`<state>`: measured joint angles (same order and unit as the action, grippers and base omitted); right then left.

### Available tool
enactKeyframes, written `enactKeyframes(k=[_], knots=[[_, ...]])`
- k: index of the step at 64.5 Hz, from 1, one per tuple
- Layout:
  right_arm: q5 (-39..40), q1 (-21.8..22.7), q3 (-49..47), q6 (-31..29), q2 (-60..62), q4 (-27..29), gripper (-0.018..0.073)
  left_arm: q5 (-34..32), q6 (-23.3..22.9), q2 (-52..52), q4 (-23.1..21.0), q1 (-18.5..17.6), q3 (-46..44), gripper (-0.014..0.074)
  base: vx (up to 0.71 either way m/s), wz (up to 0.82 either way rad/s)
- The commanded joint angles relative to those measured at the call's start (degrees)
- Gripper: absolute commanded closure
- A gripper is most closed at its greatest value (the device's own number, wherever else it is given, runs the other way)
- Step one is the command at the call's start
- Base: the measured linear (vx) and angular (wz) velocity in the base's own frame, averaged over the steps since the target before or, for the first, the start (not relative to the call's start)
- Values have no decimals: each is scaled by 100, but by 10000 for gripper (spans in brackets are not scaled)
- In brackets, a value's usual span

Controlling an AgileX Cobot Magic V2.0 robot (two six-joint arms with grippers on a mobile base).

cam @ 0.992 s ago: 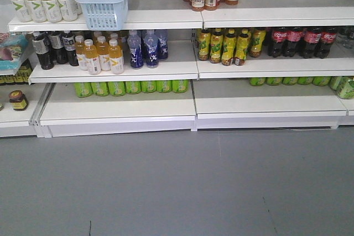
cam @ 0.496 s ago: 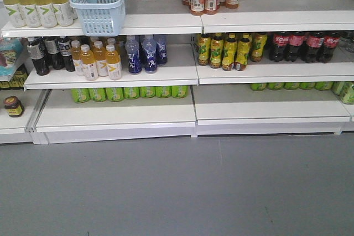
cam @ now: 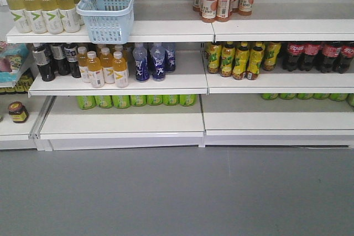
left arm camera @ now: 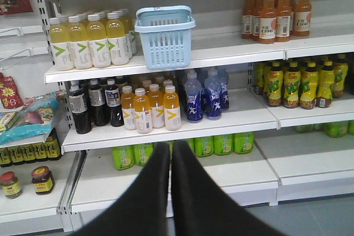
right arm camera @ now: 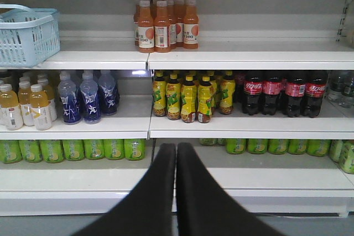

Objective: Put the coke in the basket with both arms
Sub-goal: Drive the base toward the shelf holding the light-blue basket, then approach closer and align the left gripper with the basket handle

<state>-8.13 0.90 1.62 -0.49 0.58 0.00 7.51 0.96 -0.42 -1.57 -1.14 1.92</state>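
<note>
White shelves [cam: 166, 26] fill the frame, and the blue basket [cam: 106, 15] stands on the top one, upper left, beside yellow bottles [cam: 41, 9]. The left tool [left arm camera: 170, 150] and right tool [right arm camera: 176, 150] each show fingers pressed together, low centre.

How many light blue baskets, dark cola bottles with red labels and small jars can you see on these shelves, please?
light blue basket: 1
dark cola bottles with red labels, counting those whose labels show: 4
small jars, at the lower left in the left wrist view: 2
Total: 7
</note>
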Motion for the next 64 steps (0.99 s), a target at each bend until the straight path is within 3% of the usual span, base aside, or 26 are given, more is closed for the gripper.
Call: enactKeyframes(k=[1,64], knots=[[450,32,61,-27,102,-41,568,-424,-52,-110,0,-13,-5,603,17,3],[450,32,61,-27,102,-41,568,-424,-52,-110,0,-13,-5,603,17,4]])
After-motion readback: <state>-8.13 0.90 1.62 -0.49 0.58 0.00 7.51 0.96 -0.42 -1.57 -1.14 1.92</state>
